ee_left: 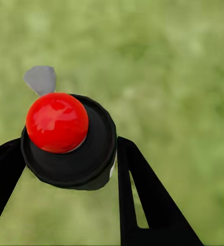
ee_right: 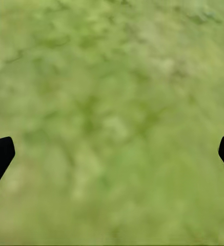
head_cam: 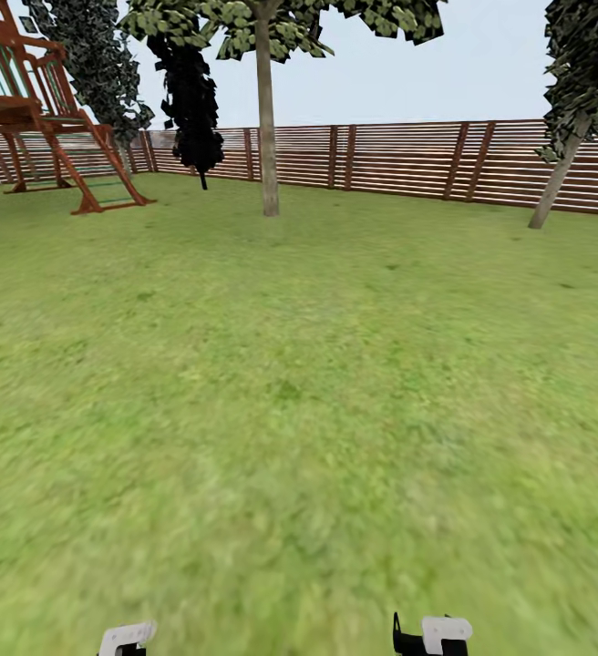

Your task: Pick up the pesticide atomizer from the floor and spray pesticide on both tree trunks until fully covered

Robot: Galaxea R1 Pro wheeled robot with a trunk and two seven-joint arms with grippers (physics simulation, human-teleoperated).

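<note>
The pesticide atomizer (ee_left: 65, 138) has a black round head, a glossy red knob and a small grey tab; my left gripper (ee_left: 68, 156) is shut on it, one black finger (ee_left: 1, 171) on each side. Its white wrist part (head_cam: 126, 638) sits at the head view's lower edge. My right gripper (ee_right: 114, 148) is open over bare grass, and it is also low in the head view (head_cam: 431, 635). Across the lawn rise two pale grey-brown tree trunks: a straight one (head_cam: 267, 137) ahead and a leaning one (head_cam: 559, 178) at the far right. No spray specks are visible.
A brown slatted fence (head_cam: 399, 159) closes the far side of the lawn (head_cam: 299, 383). A red-brown wooden play frame with a ladder (head_cam: 53, 118) stands at the far left. A near-black cone-shaped tree (head_cam: 192, 100) stands left of the straight trunk.
</note>
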